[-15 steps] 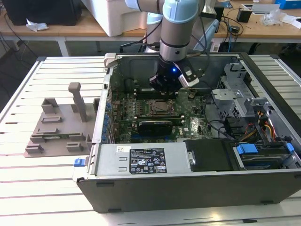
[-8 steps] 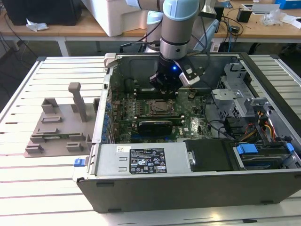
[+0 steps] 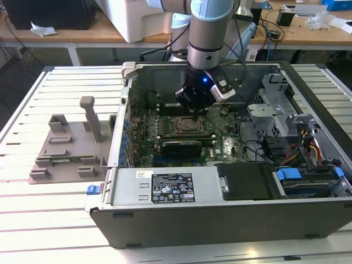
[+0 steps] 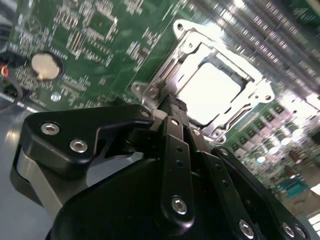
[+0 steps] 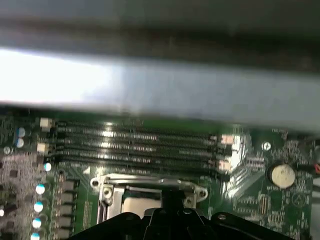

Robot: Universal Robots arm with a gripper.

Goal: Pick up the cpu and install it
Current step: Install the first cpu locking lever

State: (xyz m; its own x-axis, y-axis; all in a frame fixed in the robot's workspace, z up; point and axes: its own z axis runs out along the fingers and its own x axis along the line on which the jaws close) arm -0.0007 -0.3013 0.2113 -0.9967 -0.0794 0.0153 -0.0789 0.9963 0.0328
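Note:
The cpu (image 4: 207, 92), a bright silvery-white square, lies flat inside the metal-framed socket (image 4: 165, 75) on the green motherboard. In the first wrist view a strip of the cpu (image 5: 141, 204) shows in the socket frame (image 5: 150, 181), just past the fingertips. My gripper (image 4: 175, 106) hangs close over the near edge of the socket, its black fingers drawn together with nothing between them. In the exterior view the gripper (image 3: 193, 105) reaches down into the open computer case, right above the socket (image 3: 183, 125).
The case wall (image 3: 220, 220) surrounds the motherboard. Memory slots (image 5: 135, 145) run beside the socket, and a coin battery (image 4: 44, 66) sits farther off. A drive cage (image 3: 275, 104) and cables fill the exterior view's right. A grey plastic tray (image 3: 69, 148) lies outside the case at the left.

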